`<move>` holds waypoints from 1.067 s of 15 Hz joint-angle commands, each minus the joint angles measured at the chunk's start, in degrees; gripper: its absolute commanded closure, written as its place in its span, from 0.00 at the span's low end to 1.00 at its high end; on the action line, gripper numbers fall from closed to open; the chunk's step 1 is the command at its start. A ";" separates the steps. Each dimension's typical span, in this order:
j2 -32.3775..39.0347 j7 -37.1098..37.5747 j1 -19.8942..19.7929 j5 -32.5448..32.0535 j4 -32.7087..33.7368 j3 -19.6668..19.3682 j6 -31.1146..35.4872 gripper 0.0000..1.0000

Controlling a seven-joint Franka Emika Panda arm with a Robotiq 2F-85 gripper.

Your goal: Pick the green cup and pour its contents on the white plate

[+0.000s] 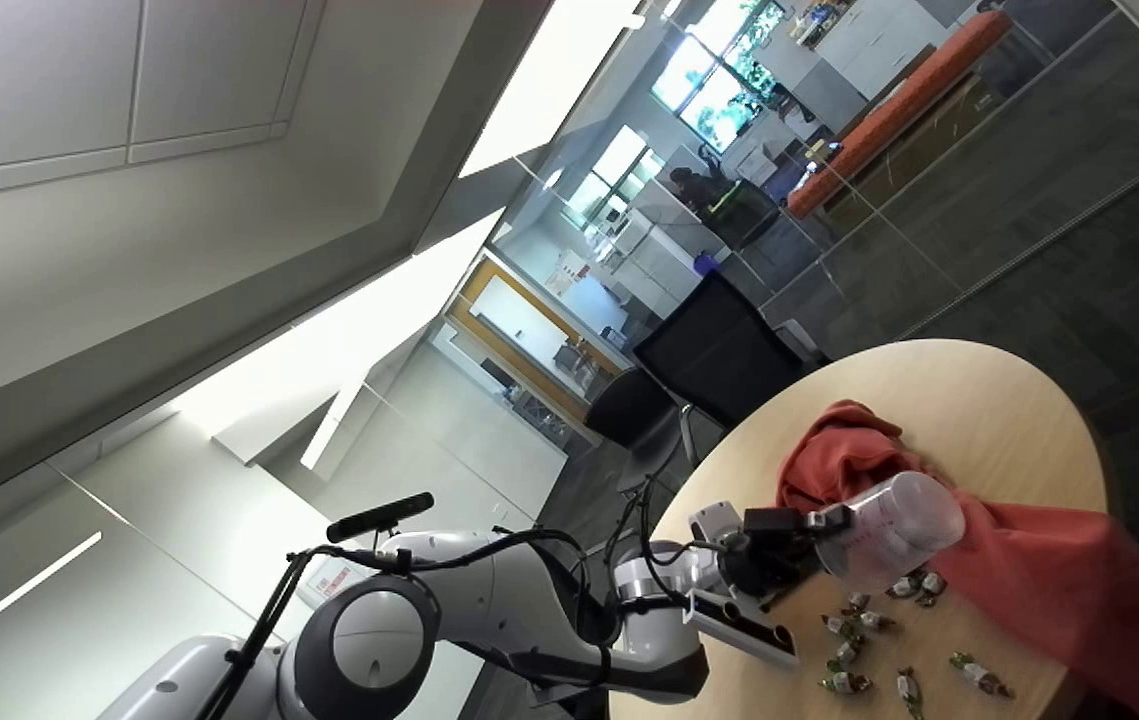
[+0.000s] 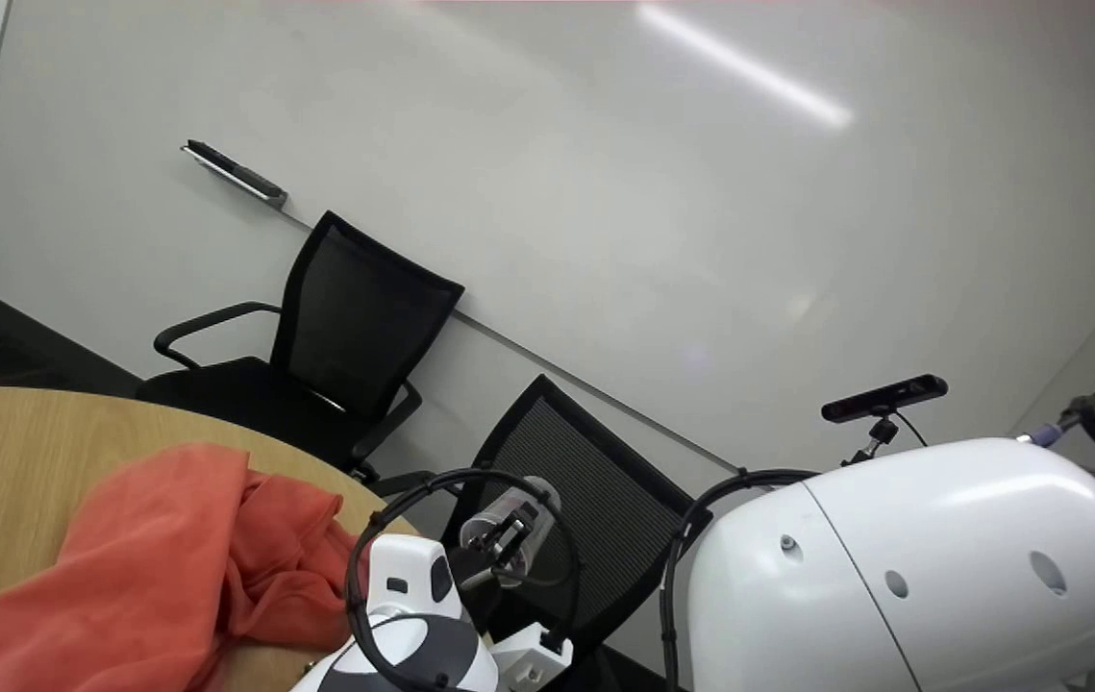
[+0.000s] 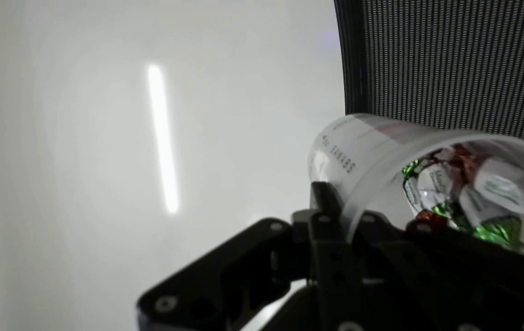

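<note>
A clear plastic cup [image 1: 894, 535] with printed marks is held off the table; I see no green cup. It also shows in an exterior view [image 2: 541, 502], partly behind cables. In the wrist view, the cup [image 3: 363, 151] lies tilted, with several wrapped candies [image 3: 473, 193] inside, in green, red and white wrappers. My gripper [image 1: 831, 520] is shut on the cup's wall at the rim, with one finger [image 3: 328, 197] outside it; the other finger is hard to make out. Several similar candies [image 1: 869, 620] lie on the table below the cup. No white plate is in view.
A red-orange cloth [image 1: 1039, 560] is bunched on the round wooden table [image 1: 979, 400] and hangs over its edge; the cloth [image 2: 153, 567] shows in both exterior views. Black mesh chairs [image 2: 566, 481] stand close to the table's edge. A whiteboard wall [image 2: 605, 240] is behind them.
</note>
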 commanded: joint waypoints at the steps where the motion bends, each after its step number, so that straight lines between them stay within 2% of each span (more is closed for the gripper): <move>1: 0.00 -3.47 0.05 -1.96 0.62 0.65 -3.43 0.99; 7: 0.00 -6.63 -0.44 -3.49 0.84 1.63 -4.79 0.99; 10: 0.00 -5.87 -3.09 -1.35 2.55 5.75 1.09 0.99; 16: -9.31 -2.66 -7.96 1.61 -3.55 10.11 13.26 0.99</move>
